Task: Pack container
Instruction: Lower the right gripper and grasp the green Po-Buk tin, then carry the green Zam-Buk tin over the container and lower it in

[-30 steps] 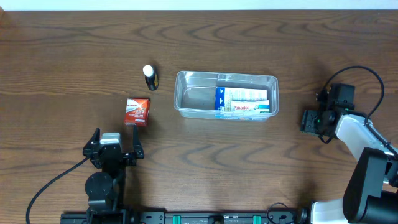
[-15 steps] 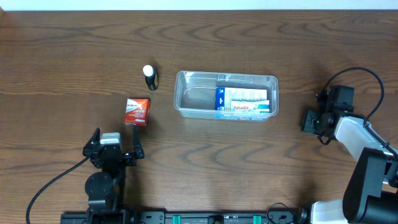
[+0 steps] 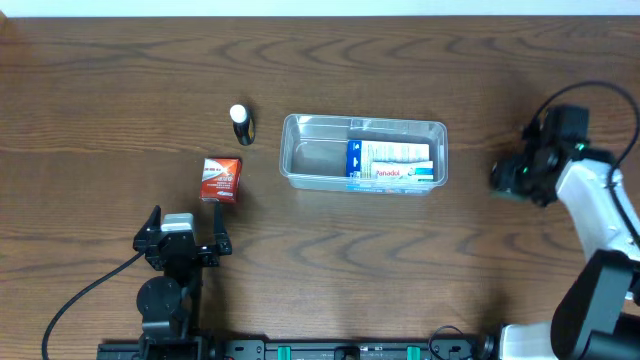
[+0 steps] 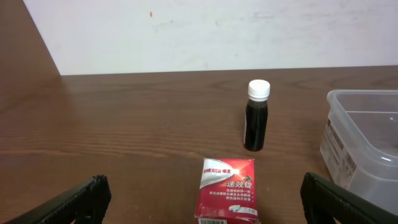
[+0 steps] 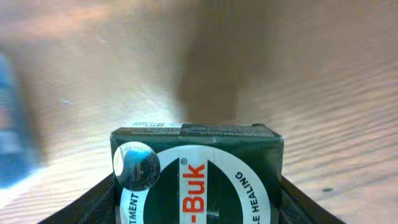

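The clear plastic container (image 3: 300, 160) sits mid-table with a blue-and-white Panadol box (image 3: 394, 165) in its right half; its corner shows in the left wrist view (image 4: 364, 140). A red box (image 3: 220, 179) lies left of it, and also shows in the left wrist view (image 4: 227, 190). A dark bottle with a white cap (image 3: 241, 124) stands behind it, seen too in the left wrist view (image 4: 256, 116). My right gripper (image 3: 515, 176) is shut on a dark green box (image 5: 196, 177), raised right of the container. My left gripper (image 4: 202, 202) is open, just short of the red box.
Brown wooden table (image 3: 120, 80). A white wall (image 4: 217, 31) runs along its far edge. Black cables loop near both arm bases.
My right gripper has lifted and moved slightly toward the far edge with the green box. The left arm and table objects have not moved.
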Controlling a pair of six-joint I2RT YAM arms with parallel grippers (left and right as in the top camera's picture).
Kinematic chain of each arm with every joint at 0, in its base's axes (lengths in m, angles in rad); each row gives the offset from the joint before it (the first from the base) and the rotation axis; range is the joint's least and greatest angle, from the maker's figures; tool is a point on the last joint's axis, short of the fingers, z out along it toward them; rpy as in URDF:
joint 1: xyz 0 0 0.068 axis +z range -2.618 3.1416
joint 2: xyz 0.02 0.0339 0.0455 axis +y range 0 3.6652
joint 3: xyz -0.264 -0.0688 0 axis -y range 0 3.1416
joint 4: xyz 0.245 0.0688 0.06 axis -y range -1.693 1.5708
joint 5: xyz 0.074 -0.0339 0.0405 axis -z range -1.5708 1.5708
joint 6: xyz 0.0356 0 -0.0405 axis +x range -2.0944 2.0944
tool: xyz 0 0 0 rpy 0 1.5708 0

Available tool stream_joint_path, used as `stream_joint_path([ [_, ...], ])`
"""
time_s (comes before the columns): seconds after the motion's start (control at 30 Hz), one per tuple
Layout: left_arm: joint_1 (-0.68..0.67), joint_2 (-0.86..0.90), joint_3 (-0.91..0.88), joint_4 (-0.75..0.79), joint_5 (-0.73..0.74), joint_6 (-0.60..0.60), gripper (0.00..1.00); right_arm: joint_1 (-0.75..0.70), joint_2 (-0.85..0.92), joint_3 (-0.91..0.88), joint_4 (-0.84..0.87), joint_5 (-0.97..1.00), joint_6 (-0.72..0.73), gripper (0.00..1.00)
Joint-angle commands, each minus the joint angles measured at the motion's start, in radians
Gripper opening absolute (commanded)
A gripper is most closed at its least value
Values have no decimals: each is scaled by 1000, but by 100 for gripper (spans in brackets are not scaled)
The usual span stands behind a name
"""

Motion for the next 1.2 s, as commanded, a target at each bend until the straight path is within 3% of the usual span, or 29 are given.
stream_joint_path([
  [0.0,-2,-6,-31,-14,6,10,98,36,-42,138,-52,-44,23,48],
  [0.23,-2,-6,-31,-14,6,10,98,216,-42,325,-92,-44,51,49],
  [0.63,-2,-6,-31,-14,6,10,98,544,86,328,121,-5,156,48],
  [0.83,-2,-6,-31,-14,6,10,98,613,177,328,156,20,227,46],
  [1.17,-2,-6,-31,-14,6,10,98,651,248,327,153,69,226,47],
])
